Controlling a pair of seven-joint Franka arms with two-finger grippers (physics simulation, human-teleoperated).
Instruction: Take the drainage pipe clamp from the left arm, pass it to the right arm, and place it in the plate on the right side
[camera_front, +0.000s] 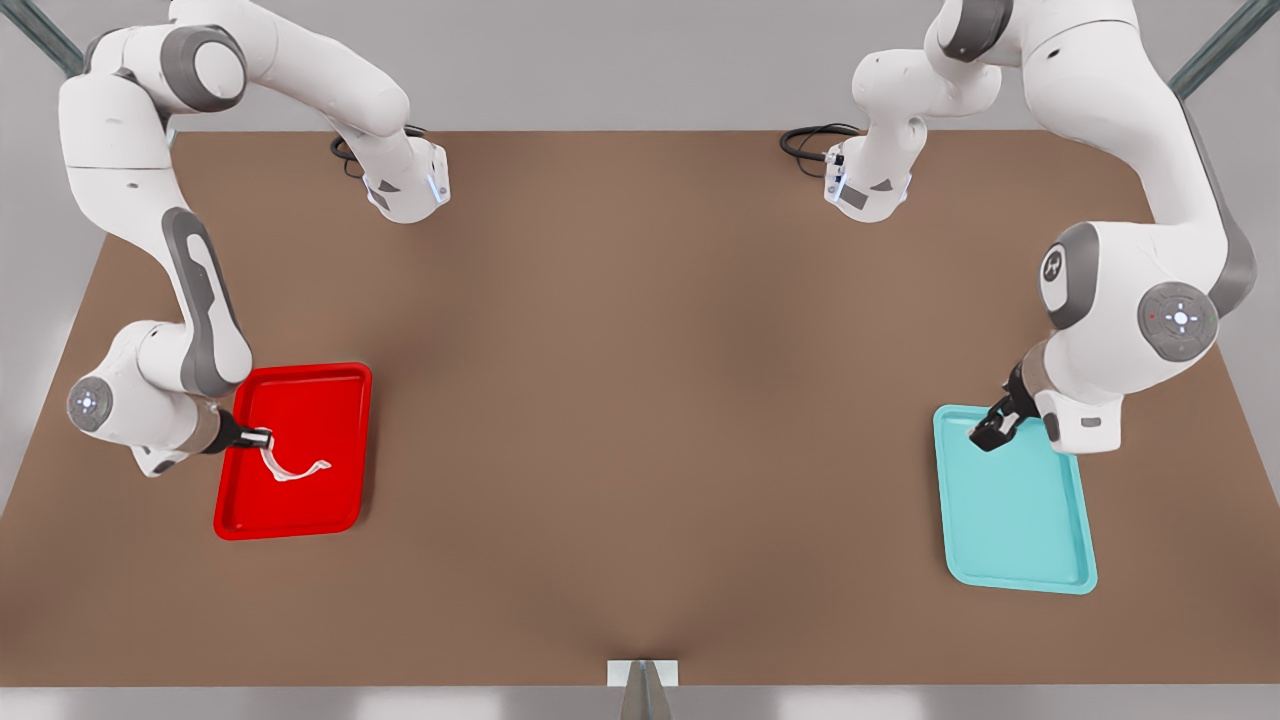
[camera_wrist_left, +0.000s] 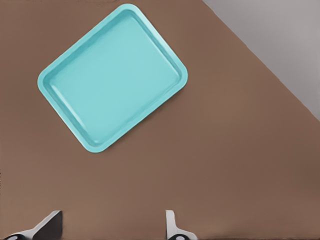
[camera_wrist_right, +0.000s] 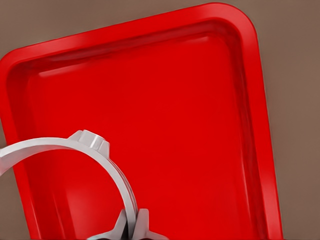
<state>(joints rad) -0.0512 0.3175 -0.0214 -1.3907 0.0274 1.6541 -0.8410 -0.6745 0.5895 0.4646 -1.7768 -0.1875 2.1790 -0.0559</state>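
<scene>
The right gripper (camera_front: 262, 438) hangs over the red plate (camera_front: 340, 385) at the front view's left, its jaws pinched on one end of the drainage pipe clamp (camera_front: 292, 468). The clamp is a thin white half-ring; from the held end it curves out over the middle of the plate toward the front view's right, its free tab pointing away from the gripper. In the right wrist view the right gripper (camera_wrist_right: 133, 225) shows 2 fingertips (camera_wrist_right: 143, 220) closed tight on the clamp (camera_wrist_right: 85, 145), whose arc rises above the plate (camera_wrist_right: 200, 125) floor and carries a small ribbed boss at its crown. Whether the free end touches the plate floor cannot be told.

The left gripper (camera_front: 990, 430) waits at the front view's right, above the far corner of the teal tray (camera_front: 1020, 520), with its dark fingers pointing down toward the tray rim. In the left wrist view the left gripper (camera_wrist_left: 112, 227) shows its 2 fingertips (camera_wrist_left: 172, 225) spread well apart with only the brown desk (camera_wrist_left: 225, 165) between them, so these jaws are open and hold nothing; the teal tray (camera_wrist_left: 112, 77) lies farther off on the desk, tilted in that picture.

Red plate and teal tray sit well apart on the desk (camera_front: 640, 380), near opposite ends. A black cable coil (camera_front: 810, 140) lies beside each arm's base at the far edge.
</scene>
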